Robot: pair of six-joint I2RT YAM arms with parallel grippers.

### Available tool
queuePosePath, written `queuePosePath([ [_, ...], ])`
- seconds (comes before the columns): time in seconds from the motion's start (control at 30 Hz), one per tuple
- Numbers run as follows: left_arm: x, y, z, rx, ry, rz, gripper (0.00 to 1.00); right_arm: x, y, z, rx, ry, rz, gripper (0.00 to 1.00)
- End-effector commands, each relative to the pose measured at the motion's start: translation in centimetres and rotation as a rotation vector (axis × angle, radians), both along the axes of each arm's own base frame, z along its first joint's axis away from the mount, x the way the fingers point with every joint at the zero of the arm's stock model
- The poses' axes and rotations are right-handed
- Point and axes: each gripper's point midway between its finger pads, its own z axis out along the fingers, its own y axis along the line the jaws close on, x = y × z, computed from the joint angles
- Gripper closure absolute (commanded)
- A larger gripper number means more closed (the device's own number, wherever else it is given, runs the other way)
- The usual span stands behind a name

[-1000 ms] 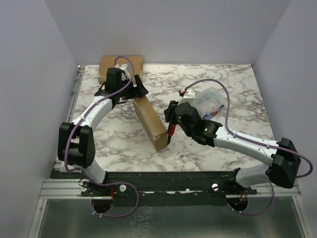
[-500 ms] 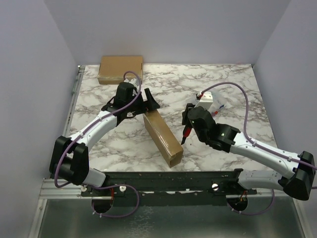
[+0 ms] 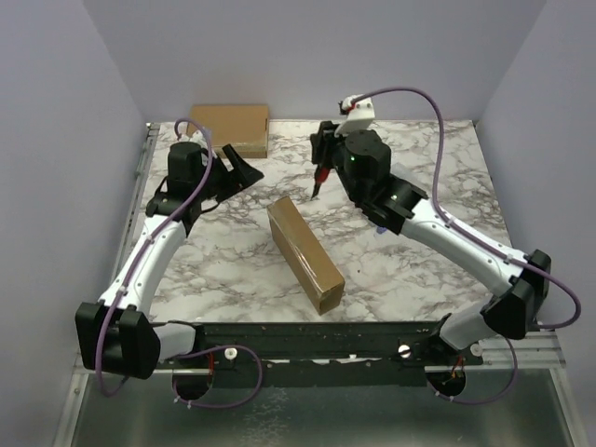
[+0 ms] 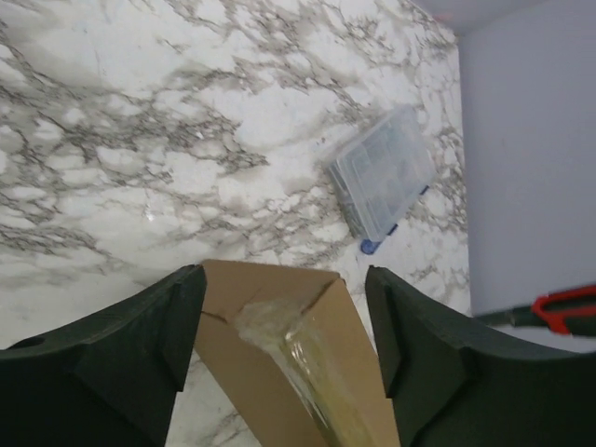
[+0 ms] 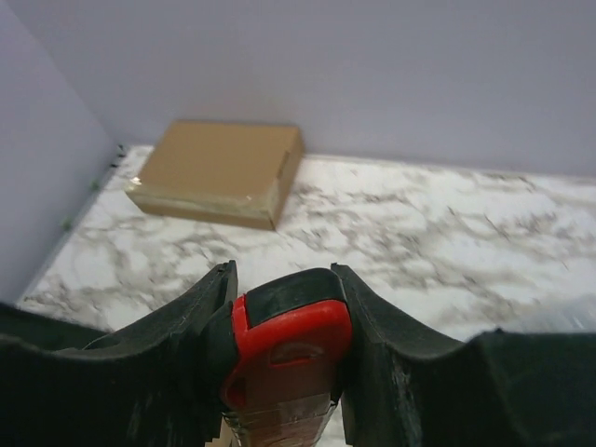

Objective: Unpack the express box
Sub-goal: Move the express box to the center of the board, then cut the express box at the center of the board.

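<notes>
place: robot lab, a closed test cell | proof: left arm (image 3: pixel 149 256) and right arm (image 3: pixel 456 244), white and black, bolted to an aluminium rail (image 3: pixel 326 365) at the near bench (image 3: pixel 233 270) edge; purple cables (image 3: pixel 410 90) looped along both; marble-look bench shut in by plain lilac walls (image 3: pixel 307 56) on three sides

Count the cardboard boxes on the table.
2. The long cardboard box lies diagonally mid-table; the flat cardboard box sits at the far-left corner. None seems hidden.
</notes>
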Motion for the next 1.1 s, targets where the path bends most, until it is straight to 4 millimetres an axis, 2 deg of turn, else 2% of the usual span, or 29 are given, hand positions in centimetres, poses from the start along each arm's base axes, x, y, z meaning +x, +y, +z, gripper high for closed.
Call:
queuePosePath([
  [0.0,-4.5,-1.6,-1.4,-0.077,0.080,-0.103,0.29,1.9,5.8,3.2,0.001,-0.108,0.165,1.00],
  [0.2,-7.4,-1.8,-3.0,-0.115,0.115,-0.126,0.29,3.2,9.5,3.1,-0.033,-0.146,0.233,0.99],
  [0.37,-8.3,-2.2,-4.6,-0.134,0.148,-0.136,0.33,3.6,11.4,2.3,-0.047,-0.148,0.240,0.99],
  [0.63,-8.1,-3.1,-4.9,-0.143,0.139,-0.160,0.28,3.7,13.1,0.7,-0.075,-0.141,0.229,0.99],
  [1.07,-8.0,-3.6,-6.5,-0.134,0.165,-0.158,0.32,3.7,13.6,-1.0,-0.096,-0.121,0.212,1.00],
])
